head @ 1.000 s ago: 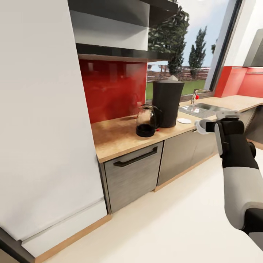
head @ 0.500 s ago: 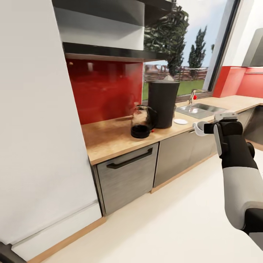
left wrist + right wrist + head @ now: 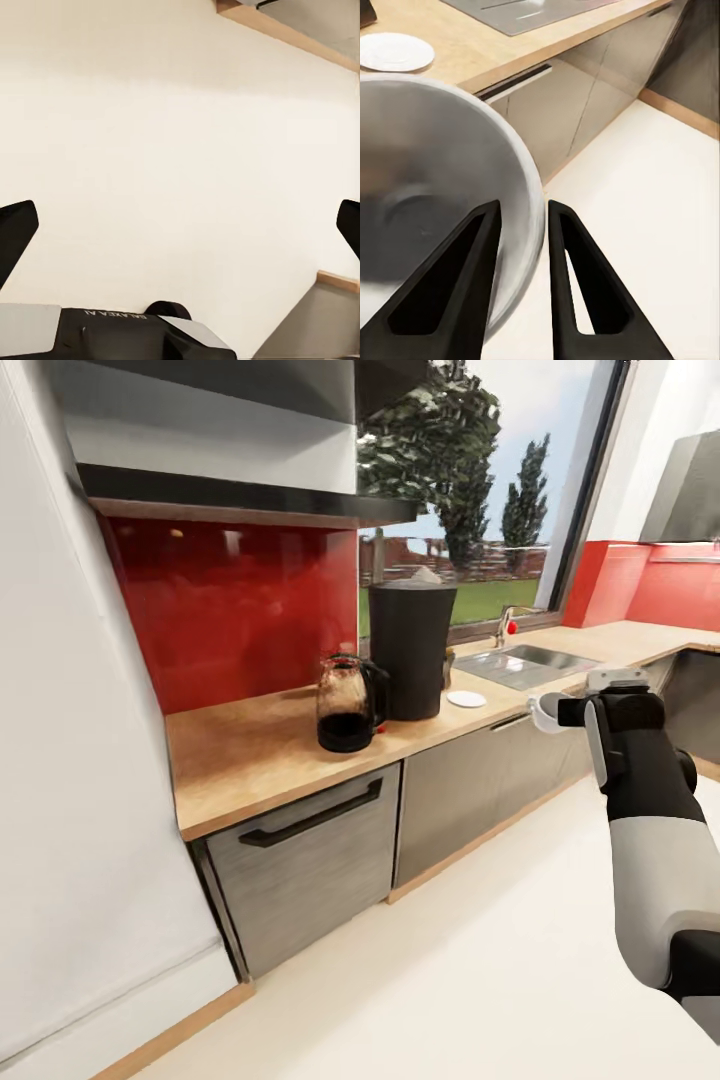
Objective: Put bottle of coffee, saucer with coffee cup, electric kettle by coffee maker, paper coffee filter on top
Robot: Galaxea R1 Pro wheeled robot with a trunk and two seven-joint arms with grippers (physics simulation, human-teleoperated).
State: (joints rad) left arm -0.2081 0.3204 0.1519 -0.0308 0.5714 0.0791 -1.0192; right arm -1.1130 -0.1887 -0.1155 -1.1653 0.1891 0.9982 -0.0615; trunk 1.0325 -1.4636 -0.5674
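Observation:
My right gripper (image 3: 562,710) (image 3: 519,262) is shut on the rim of a pale grey coffee cup (image 3: 546,712) (image 3: 427,187), held off the counter's front edge over the floor. The white saucer (image 3: 466,699) (image 3: 394,51) lies on the wooden countertop (image 3: 250,745) just right of the tall black coffee maker (image 3: 410,650). A pale peak, likely the paper filter (image 3: 427,573), pokes up from the maker's top. The glass electric kettle (image 3: 347,704) stands on the maker's left side, close against it. My left gripper (image 3: 180,225) is open before a plain pale surface.
A steel sink with a tap (image 3: 520,660) is set into the counter right of the saucer. Grey cabinet fronts (image 3: 300,860) run under the counter. A white tall unit (image 3: 70,810) fills the left. Dark shelves (image 3: 240,500) hang above a red backsplash. Pale floor (image 3: 450,980) lies in front.
The whole picture has slid leftward, so the camera has turned or moved. My right arm keeps the same place in view, still holding the cup.

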